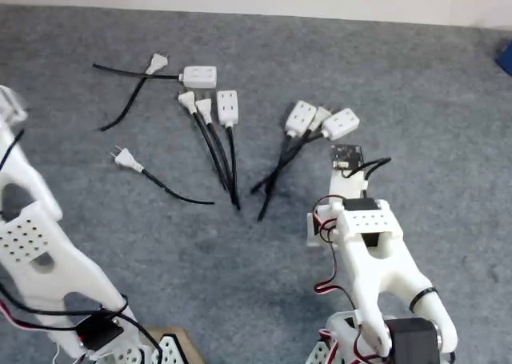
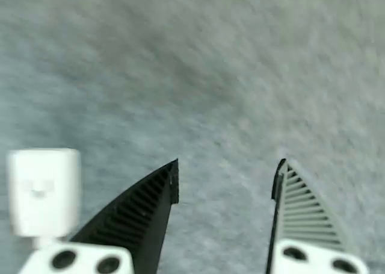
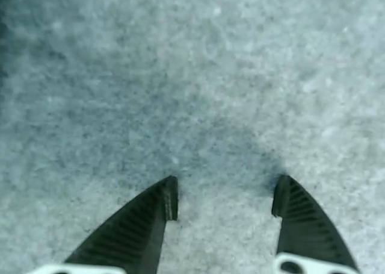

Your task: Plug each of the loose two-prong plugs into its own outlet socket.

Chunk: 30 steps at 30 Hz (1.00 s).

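Note:
Several white two-prong plugs and outlet sockets with black cords lie on the grey carpet. One loose plug [image 1: 123, 158] lies apart at the left, and another plug [image 1: 158, 62] lies beside a socket [image 1: 199, 77] at the back. Two plugs [image 1: 195, 106] rest next to a socket [image 1: 227, 106] in the middle. Further right, two sockets [image 1: 301, 118] [image 1: 341, 123] flank a plug [image 1: 320, 118]. My right arm [image 1: 360, 220] ends just short of that group. My right gripper [image 3: 225, 196] is open over bare carpet. My left gripper [image 2: 225, 177] is open and holds nothing, with a blurred white boxy object [image 2: 42, 193] beside it.
My left arm [image 1: 40, 260] rises along the left edge of the high view. The black cords [image 1: 224, 168] run in different directions on the carpet. A pale wall borders the far side, and a blue object [image 1: 506, 58] sits at the right edge.

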Available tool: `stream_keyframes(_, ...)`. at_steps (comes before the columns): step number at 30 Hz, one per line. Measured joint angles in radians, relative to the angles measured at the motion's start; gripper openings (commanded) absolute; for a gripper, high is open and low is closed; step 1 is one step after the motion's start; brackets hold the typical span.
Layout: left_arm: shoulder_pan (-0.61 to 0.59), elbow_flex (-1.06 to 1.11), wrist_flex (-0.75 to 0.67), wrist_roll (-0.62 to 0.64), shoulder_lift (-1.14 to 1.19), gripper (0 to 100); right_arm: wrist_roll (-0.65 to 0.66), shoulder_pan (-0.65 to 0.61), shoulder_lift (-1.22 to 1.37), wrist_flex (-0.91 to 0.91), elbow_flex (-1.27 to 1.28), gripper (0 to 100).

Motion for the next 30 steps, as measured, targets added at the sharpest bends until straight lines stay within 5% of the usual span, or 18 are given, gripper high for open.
stream_keyframes(7,-0.097,-0.241,0.173,0.005,0.083,26,0.0,0.0,0.0,0.0,0.0,25.6)
stream_keyframes(18,-0.307,-0.278,0.183,-0.129,0.164,26,0.0,0.0,0.0,0.0,0.0,25.6)
stream_keyframes(30,-0.304,-0.187,0.183,-0.195,0.164,26,0.0,0.0,0.0,0.0,0.0,25.6)
